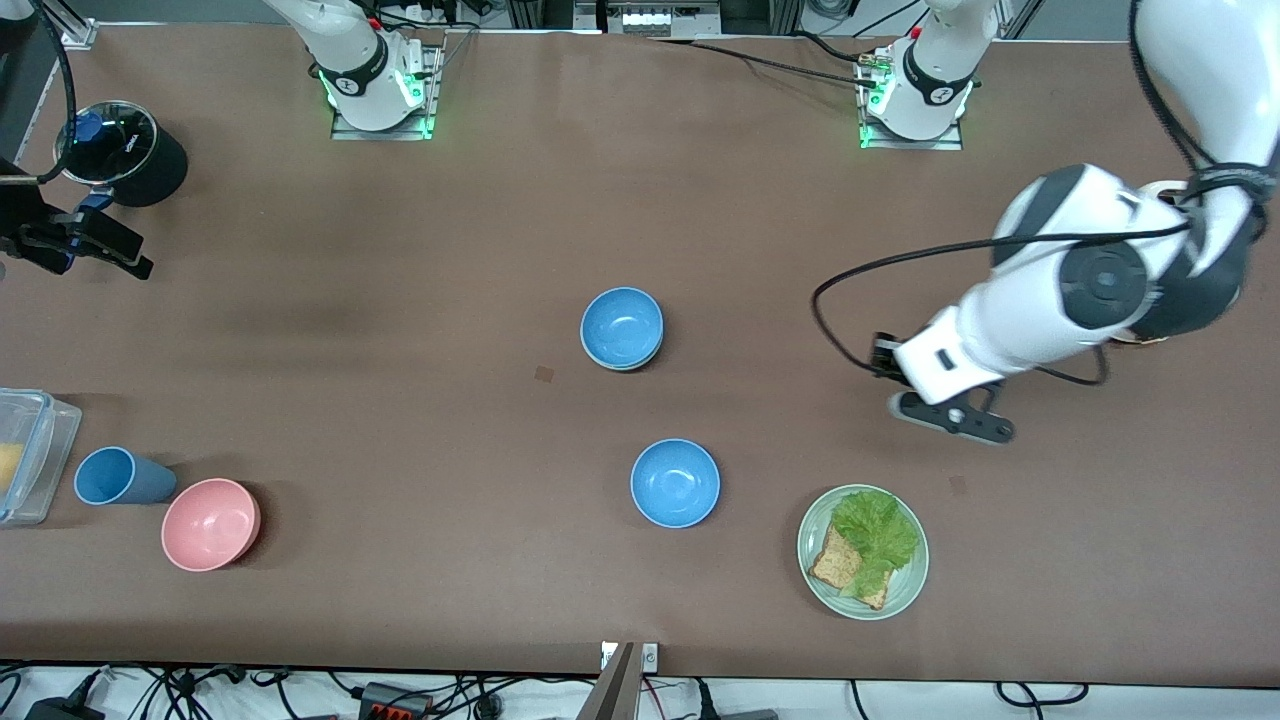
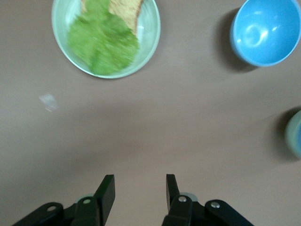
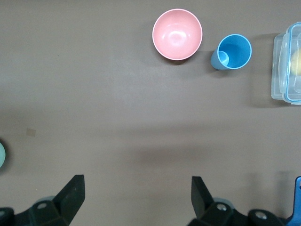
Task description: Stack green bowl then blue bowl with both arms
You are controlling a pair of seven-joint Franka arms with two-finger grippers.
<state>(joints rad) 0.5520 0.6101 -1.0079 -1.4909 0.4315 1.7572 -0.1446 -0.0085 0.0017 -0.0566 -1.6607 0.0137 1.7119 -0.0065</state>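
One blue bowl (image 1: 621, 325) sits nested in the green bowl (image 1: 630, 366), of which only a pale rim shows, at the table's middle. This stack also shows at the edge of the left wrist view (image 2: 296, 134). A second blue bowl (image 1: 675, 482) stands alone, nearer to the front camera; it also shows in the left wrist view (image 2: 265, 30). My left gripper (image 1: 955, 418) (image 2: 139, 181) is open and empty over bare table, toward the left arm's end, apart from both bowls. My right gripper (image 1: 105, 245) (image 3: 138, 183) is open and empty at the right arm's end of the table.
A pale green plate (image 1: 905, 590) with lettuce and toast lies near the front edge, below the left gripper. A pink bowl (image 1: 210, 523), a blue cup (image 1: 118, 476) and a clear container (image 1: 30, 455) sit at the right arm's end. A black pot (image 1: 125, 150) stands farther back.
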